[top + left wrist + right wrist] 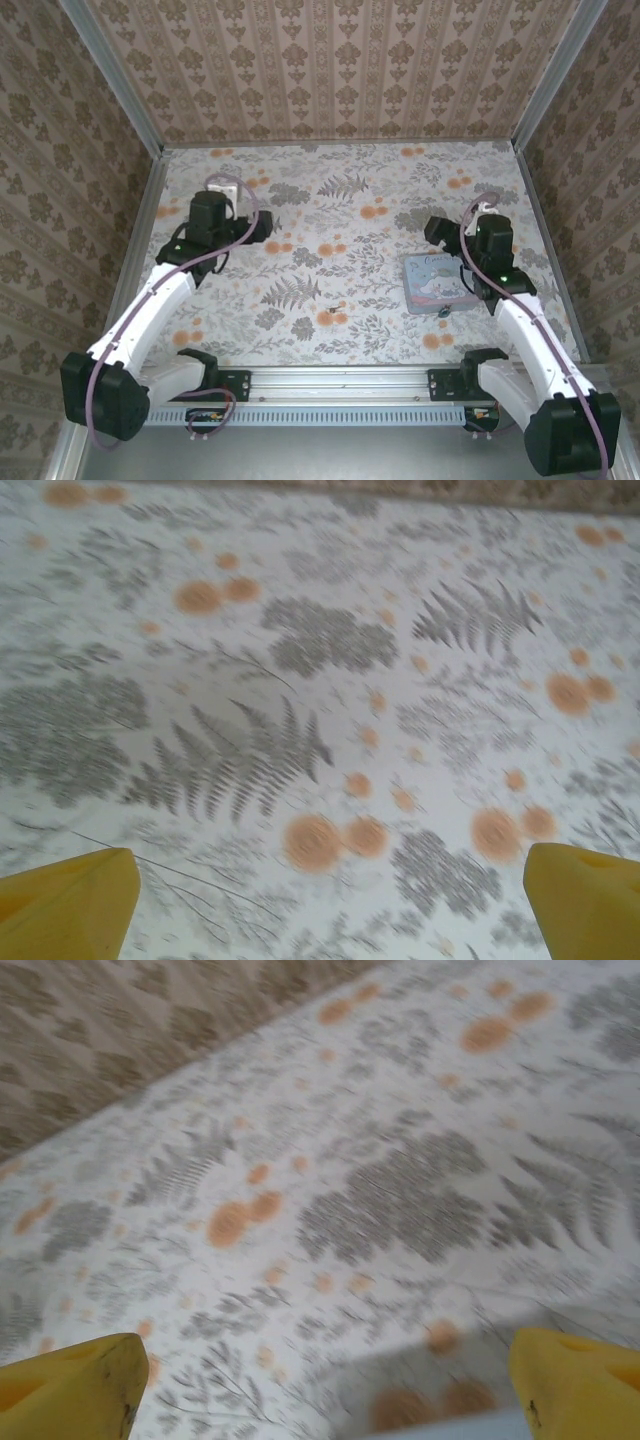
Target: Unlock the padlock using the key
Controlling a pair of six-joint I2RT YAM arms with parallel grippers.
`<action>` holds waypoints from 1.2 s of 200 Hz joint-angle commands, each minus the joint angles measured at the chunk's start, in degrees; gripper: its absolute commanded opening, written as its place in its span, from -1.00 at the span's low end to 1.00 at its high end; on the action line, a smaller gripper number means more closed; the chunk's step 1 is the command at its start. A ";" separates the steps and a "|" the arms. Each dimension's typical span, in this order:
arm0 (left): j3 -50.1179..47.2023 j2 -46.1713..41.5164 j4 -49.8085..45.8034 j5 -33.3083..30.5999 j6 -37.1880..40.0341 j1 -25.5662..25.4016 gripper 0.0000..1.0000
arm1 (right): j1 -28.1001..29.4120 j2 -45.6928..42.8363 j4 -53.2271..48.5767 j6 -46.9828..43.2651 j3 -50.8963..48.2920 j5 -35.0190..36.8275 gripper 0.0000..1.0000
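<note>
Table surface [360, 190]: covered by a pale floral sheet printed with grey ferns, grey leaf clusters and orange blossoms; the same print is seen blurred in both wrist views. Pale-blue rectangular tin [435, 283] with a cartoon print: lies flat on the right half of the table, towards the near edge. Back wall [340, 70] and side walls: brown-and-cream damask wallpaper, meeting at grey metal corner posts [110, 75]. Near edge: a silver aluminium rail [340, 380] runs across, with a slotted grey strip [340, 412] just in front of it.
</note>
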 commanded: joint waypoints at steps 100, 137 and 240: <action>-0.54 4.23 -4.37 2.11 -8.75 -13.62 1.00 | -10.20 0.41 -20.06 6.22 -4.00 -0.44 0.89; -0.60 5.90 -2.96 7.57 -10.65 -15.88 1.00 | -9.87 -1.65 -16.31 10.90 -8.14 -11.25 0.63; 0.27 19.24 8.03 14.19 -16.99 -26.61 1.00 | 8.99 3.68 0.53 29.21 -10.48 -5.09 0.29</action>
